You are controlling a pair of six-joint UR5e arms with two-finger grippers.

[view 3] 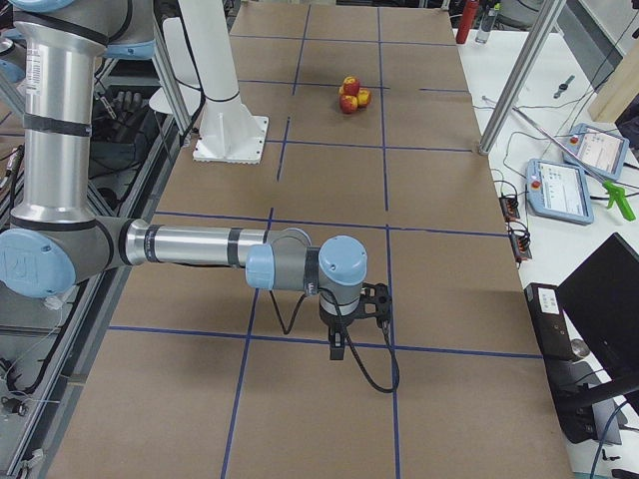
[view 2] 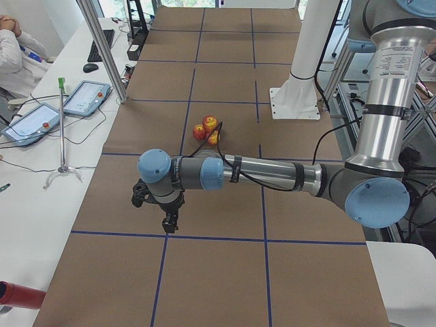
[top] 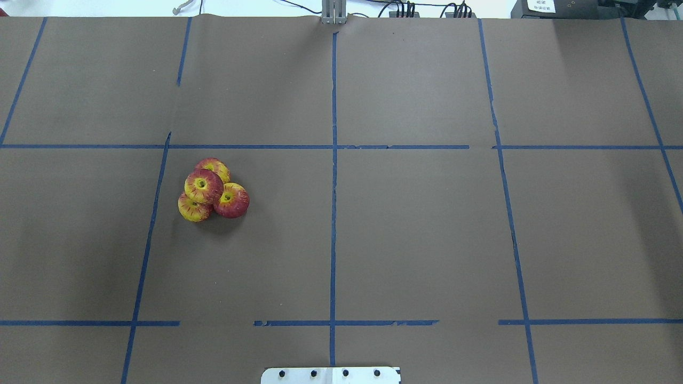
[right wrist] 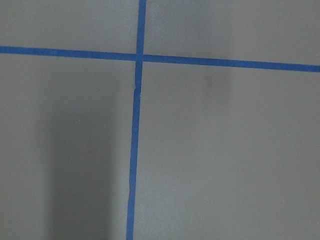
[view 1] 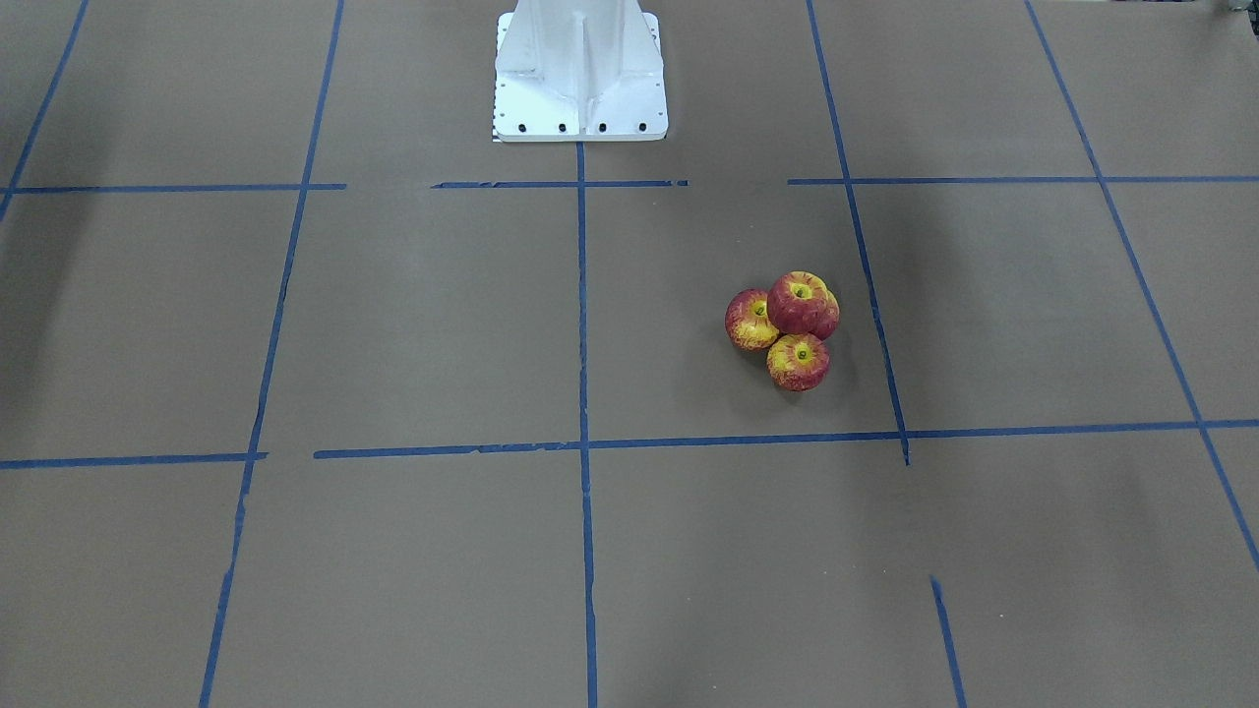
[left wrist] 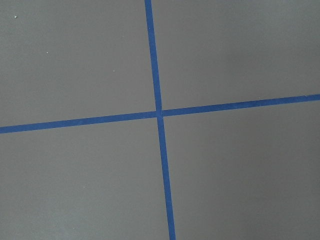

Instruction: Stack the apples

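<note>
Left arm [view 2: 266, 176] nearest cam, slung low over brown table [top: 427, 240], sticker [view 2: 402, 61] text unreadable | right arm [view 3: 200, 244] same pose | left gripper [view 2: 168, 223], right gripper [view 3: 337, 349]: jaws, can't tell tbh | apples [top: 211, 189]: robot's left half, three touching, top apple [top: 203, 185] sitting on them, well apart from both grippers

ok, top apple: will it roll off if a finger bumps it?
Likely: the top apple is round and sits only in the dip between three lower apples. Its shiny skin suggests it may slip in a grip.
</note>
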